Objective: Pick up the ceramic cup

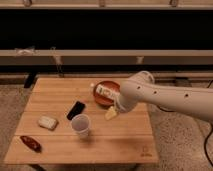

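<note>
The ceramic cup (81, 125) is small, white and handleless. It stands upright on the wooden table (125, 142), in front of the middle. My gripper (111, 113) hangs at the end of the white arm (160, 97), which reaches in from the right. It is well above the table, to the right of the cup and a little behind it, about a cup's width away. It is just in front of the reddish-brown bowl (101, 99). It holds nothing that I can see.
A white bottle (105, 91) lies in the bowl. A black phone (76, 110) lies just behind the cup. A beige packet (48, 122) and a dark red object (31, 143) lie at the left. Dark shelving stands behind the table.
</note>
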